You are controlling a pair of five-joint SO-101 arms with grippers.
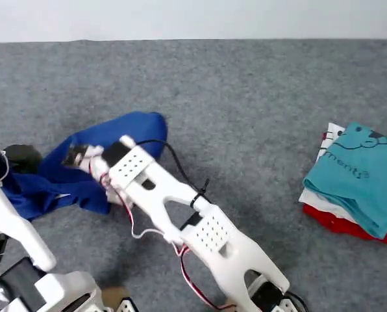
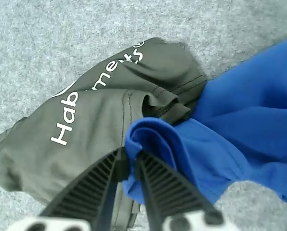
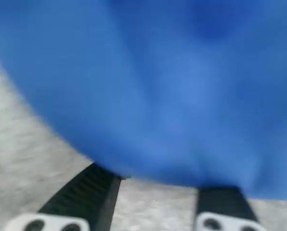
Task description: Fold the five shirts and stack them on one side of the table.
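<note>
1. Fabric of the blue shirt (image 1: 136, 129) sits pinched in my left pincer (image 2: 130, 166), beside the grey shirt (image 2: 85, 139).
2. My right pincer (image 3: 160, 184) stands wide against the blue shirt.
3. The folded stack (image 1: 352, 185) lies well apart from it.

A blue shirt (image 1: 132, 127) lies crumpled and not folded on the left side. A dark grey shirt (image 2: 85, 120) with white letters is bunched up right against it. Far off on the right is a neat pile of folded shirts. A teal shirt (image 1: 359, 172) is on top, a white shirt (image 1: 317, 200) is under it, and a red shirt (image 1: 349, 226) is at the bottom.
</note>
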